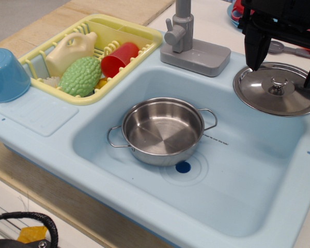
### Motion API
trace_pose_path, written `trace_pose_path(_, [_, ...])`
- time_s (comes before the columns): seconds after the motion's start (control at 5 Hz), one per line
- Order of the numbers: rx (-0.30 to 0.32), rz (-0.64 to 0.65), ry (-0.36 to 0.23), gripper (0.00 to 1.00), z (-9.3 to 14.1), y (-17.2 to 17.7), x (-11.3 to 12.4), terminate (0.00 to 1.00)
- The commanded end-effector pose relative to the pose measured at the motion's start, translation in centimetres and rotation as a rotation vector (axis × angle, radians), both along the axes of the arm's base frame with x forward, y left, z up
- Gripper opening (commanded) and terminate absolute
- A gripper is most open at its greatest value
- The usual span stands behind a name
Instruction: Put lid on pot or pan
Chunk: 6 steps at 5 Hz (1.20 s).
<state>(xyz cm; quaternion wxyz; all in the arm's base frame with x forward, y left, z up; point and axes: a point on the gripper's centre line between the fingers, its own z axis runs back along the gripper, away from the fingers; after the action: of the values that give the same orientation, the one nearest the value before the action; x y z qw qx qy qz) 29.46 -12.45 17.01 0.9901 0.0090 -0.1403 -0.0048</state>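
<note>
Lid (275, 89) lies at right edge of frame, overhanging the sink (248, 175) rim; pot (163, 130) sits mid-basin, uncovered. Gripper (285, 64) hangs wide open above the knob, holding nothing. We judge the risks: fingers sliding off the small knob, or nudging the slick lid so it tips into the basin.

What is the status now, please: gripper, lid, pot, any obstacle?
Gripper open, fingers either side of the lid knob, no grip yet. Lid lies on sink rim, right of faucet. Pot uncovered, empty, in basin. Path between them clear.
</note>
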Motion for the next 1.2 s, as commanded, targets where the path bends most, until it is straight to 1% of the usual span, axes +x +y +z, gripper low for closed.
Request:
trace_pose_path(0.0, [0.000,0.000,0.000,1.00,0.0,0.0,0.0,0.00])
trace_pose_path(0.2, [-0.002,-0.012,0.016,1.00,-0.1,0.3,0.9,0.00])
trace_pose_path(0.4, [0.010,-0.031,0.011,1.00,0.0,0.9,2.3,0.00])
trace_pose_path(0.6, [0.000,-0.052,0.028,1.00,-0.4,1.3,3.5,0.00])
trace_pose_path(1.0, [-0.024,-0.066,0.020,1.00,-1.6,1.6,4.5,0.00])
